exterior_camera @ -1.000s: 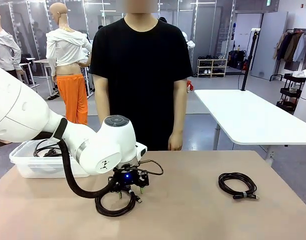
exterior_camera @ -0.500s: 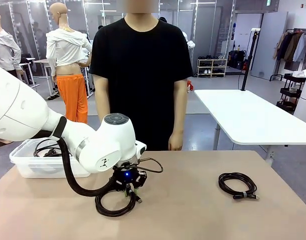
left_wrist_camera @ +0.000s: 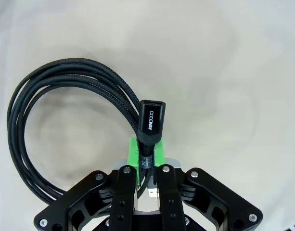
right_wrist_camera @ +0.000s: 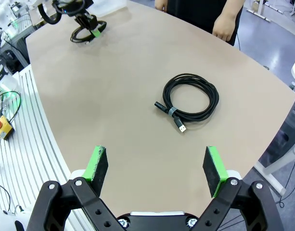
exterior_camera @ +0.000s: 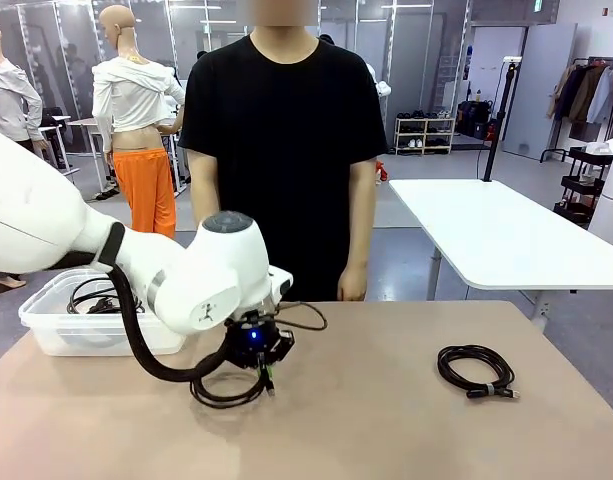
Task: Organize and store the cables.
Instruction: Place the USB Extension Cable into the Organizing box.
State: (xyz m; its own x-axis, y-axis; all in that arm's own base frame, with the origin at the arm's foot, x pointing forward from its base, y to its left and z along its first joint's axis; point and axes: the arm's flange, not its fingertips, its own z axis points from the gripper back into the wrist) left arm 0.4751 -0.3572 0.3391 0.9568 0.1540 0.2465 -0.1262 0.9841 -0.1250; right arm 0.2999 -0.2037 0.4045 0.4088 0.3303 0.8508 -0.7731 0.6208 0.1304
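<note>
The left gripper (exterior_camera: 265,371) has risen from its lower position of a second ago and shifted slightly towards the robot's left, carrying the held cable (exterior_camera: 224,392) with it. The coil lay flat on the table (exterior_camera: 386,430) then; it now hangs from the fingers, apparently just clear of the surface. In the left wrist view the green pads (left_wrist_camera: 133,150) are closed narrowly on the coil's banded neck, just below a plug (left_wrist_camera: 151,122), and the loops (left_wrist_camera: 51,101) swing out to one side. My reading is that the pick has succeeded and the carry to storage is the step now in hand.

The plug housing reads "CODEWAY" in white capitals (the only lettering I can make out; a small mark on the arm's wrist joint is not readable).

The right gripper (right_wrist_camera: 156,164) hovers high over the table edge with its fingers spread wide and nothing between them.

A second cable (exterior_camera: 475,370) lies untouched towards the robot's right, well apart from both grippers. It is a tied coil, with a grey band and a plug end visible from the right wrist (right_wrist_camera: 190,98).

Farther back on the robot's left stands a white bin (exterior_camera: 46,328) with a stored cable (exterior_camera: 91,297) already inside, which is the likely destination.

At the far side a person (exterior_camera: 281,150) stands with their arms down, and one hand (exterior_camera: 351,285) is near the table's edge.
</note>
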